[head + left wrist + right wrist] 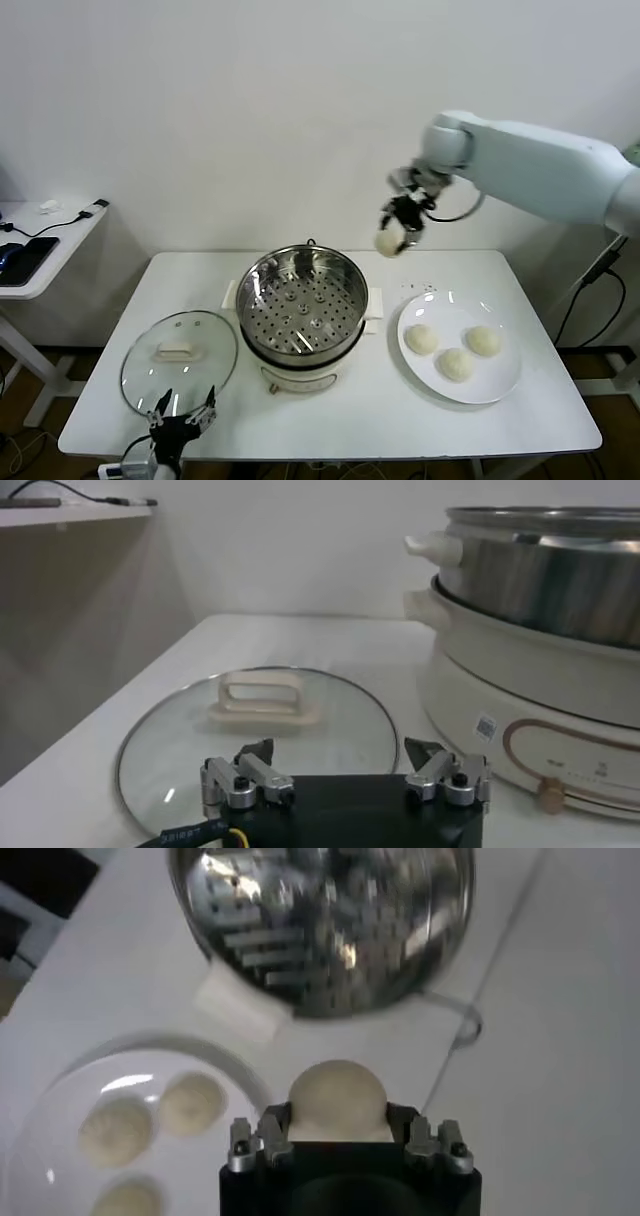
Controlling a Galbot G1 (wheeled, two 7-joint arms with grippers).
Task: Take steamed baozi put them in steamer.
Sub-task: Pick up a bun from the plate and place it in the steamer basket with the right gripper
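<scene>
My right gripper (pixel 392 237) hangs in the air, right of the steamer (pixel 303 300) and behind the plate, shut on one pale round baozi (pixel 337 1100). That bun (pixel 388 243) shows between the jaws, well above the table. The steamer is a shiny steel pot on a white base, and its perforated tray (pixel 320 918) holds nothing. Three more baozi (pixel 455 350) lie on the white plate (pixel 500 385). My left gripper (pixel 183 419) is parked low at the table's front edge, open, just in front of the glass lid (pixel 255 725).
The glass lid (pixel 178 357) lies flat left of the steamer. A side table (pixel 40 240) with cables and a dark device stands at far left. The steamer's white base (pixel 520 705) is close to the left gripper's side.
</scene>
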